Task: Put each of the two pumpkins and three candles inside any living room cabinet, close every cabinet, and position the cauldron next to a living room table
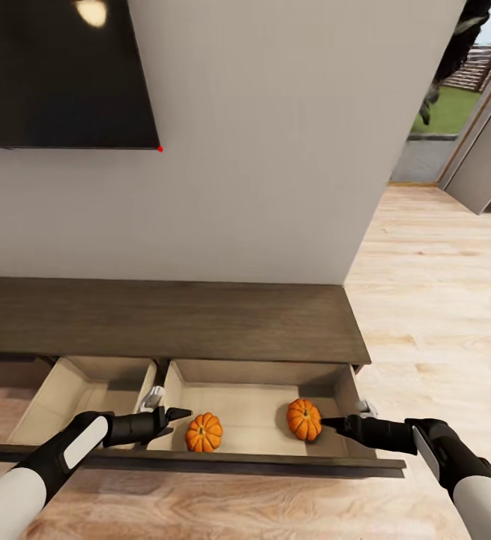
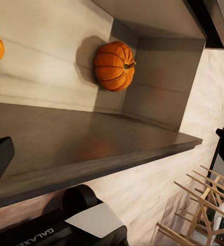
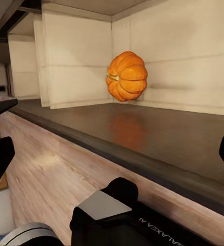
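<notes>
Left wrist view: "GALAXE" lettering [image 2: 40,235]

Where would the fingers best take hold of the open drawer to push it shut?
Probably no pinch is needed: press on the drawer's dark front panel, near its middle, coming from the room side. It is a long flat face, and both pumpkins already sit inside. The left gripper hovers nearby.

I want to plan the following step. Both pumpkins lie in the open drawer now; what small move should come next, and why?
Probably draw both grippers back from the drawer. The two pumpkins rest free on its pale floor, and the left gripper and right gripper hold nothing beside them. No candles lie in the drawer yet, so leave it open.
</notes>
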You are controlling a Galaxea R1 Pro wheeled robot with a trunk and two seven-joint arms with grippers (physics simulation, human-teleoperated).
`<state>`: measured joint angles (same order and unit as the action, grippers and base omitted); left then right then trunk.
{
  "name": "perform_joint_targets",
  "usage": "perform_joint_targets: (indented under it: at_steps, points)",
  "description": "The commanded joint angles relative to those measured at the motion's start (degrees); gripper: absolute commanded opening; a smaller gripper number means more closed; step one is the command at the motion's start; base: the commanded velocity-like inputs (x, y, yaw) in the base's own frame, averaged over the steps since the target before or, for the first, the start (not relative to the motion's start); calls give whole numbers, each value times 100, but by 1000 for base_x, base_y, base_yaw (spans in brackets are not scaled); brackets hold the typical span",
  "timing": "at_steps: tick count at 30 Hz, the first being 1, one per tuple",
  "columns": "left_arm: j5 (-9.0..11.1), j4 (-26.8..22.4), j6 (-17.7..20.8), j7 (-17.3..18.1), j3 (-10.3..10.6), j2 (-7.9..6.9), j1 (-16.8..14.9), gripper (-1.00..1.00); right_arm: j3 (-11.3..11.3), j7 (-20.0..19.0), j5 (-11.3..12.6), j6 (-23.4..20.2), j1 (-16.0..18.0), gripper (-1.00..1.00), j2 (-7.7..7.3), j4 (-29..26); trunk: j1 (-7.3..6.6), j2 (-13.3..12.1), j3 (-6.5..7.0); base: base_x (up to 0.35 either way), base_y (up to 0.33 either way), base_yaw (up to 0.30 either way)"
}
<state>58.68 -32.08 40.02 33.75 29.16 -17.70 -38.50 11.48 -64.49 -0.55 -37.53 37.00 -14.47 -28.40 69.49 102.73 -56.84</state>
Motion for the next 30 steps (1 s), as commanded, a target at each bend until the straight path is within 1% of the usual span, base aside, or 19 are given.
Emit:
perform_joint_targets:
  at_steps: [1, 6, 9, 11, 13, 14, 16, 20, 25, 28, 30]
  points:
    - [1, 0, 2, 0, -3, 0, 0, 100, 1, -10, 0, 0, -2, 100, -1, -4, 0, 0, 9, -11, 0, -107]
    - [-3, 0, 6, 0, 1, 8, 0, 100, -9, -208, -13, 1, -1, 100, -3, 9, 0, 0, 46, -3, 0, -94]
    - [-9, 7, 6, -6, 60, 12, 0, 100, -20, -245, -29, 0, -5, 100, 8, 43, 0, 0, 49, 0, 0, -10]
    - [-40, 8, 6, -6, 206, 5, 0, 100, -43, -247, -33, 0, -4, 100, 15, 50, 0, 0, 52, 0, 0, -6]
    - [-61, 7, 9, -1, 441, 1, 0, 100, -175, -252, -29, 0, -3, 100, 19, 52, 0, 0, 62, 0, 0, -42]
    - [-69, 3, 12, 4, 548, 1, 0, 100, -286, -254, -23, 0, -3, 100, 21, 53, -22, -40, 88, 0, 0, -76]
    - [-74, -36, 14, 17, 631, -3, 0, 100, -406, -260, -16, 0, -4, 100, 22, 48, -66, -120, 140, 0, 0, -90]
    - [-76, -326, 79, 166, 665, -19, 0, 100, -457, -265, -15, 0, -1, 100, 28, 25, -154, -281, 225, 0, 0, -31]
    - [-76, -394, 196, 197, 681, -32, 0, 100, -462, -265, -19, 0, -2, 100, 30, 32, -263, -481, 317, 0, 0, -3]
    - [-76, -404, 213, 201, 698, -54, 7, 100, -495, -265, -23, 7, -3, 100, 26, 32, -263, -481, 317, 0, 0, 0]
    - [-76, -452, 222, 207, 694, -110, 8, 100, -515, -265, -24, 9, -3, 100, 35, 29, -263, -481, 317, 0, 0, 0]
